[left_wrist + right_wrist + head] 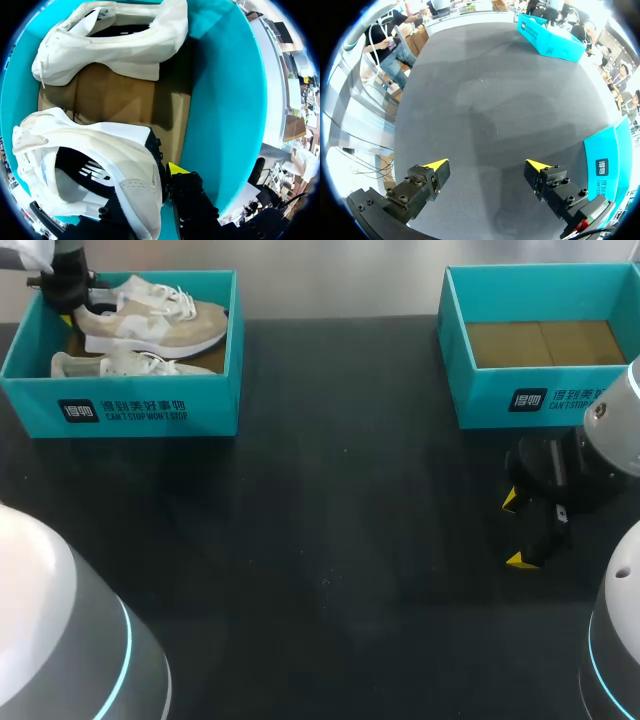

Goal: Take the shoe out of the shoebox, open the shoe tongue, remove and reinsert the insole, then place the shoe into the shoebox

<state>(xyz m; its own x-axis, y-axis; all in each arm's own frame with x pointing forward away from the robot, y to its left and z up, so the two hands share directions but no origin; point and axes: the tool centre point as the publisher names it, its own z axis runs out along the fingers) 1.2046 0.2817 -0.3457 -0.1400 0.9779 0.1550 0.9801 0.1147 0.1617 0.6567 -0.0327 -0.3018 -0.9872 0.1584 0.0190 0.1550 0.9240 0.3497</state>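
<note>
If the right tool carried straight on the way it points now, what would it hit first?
Most likely the dark grey table top: the open right tool has only bare surface between and ahead of its yellow tips. The empty teal cardboard shoebox sits to its side, out of that line.

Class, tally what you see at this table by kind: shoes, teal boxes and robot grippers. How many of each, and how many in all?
shoes: 2
teal boxes: 2
grippers: 2
Total: 6
</note>
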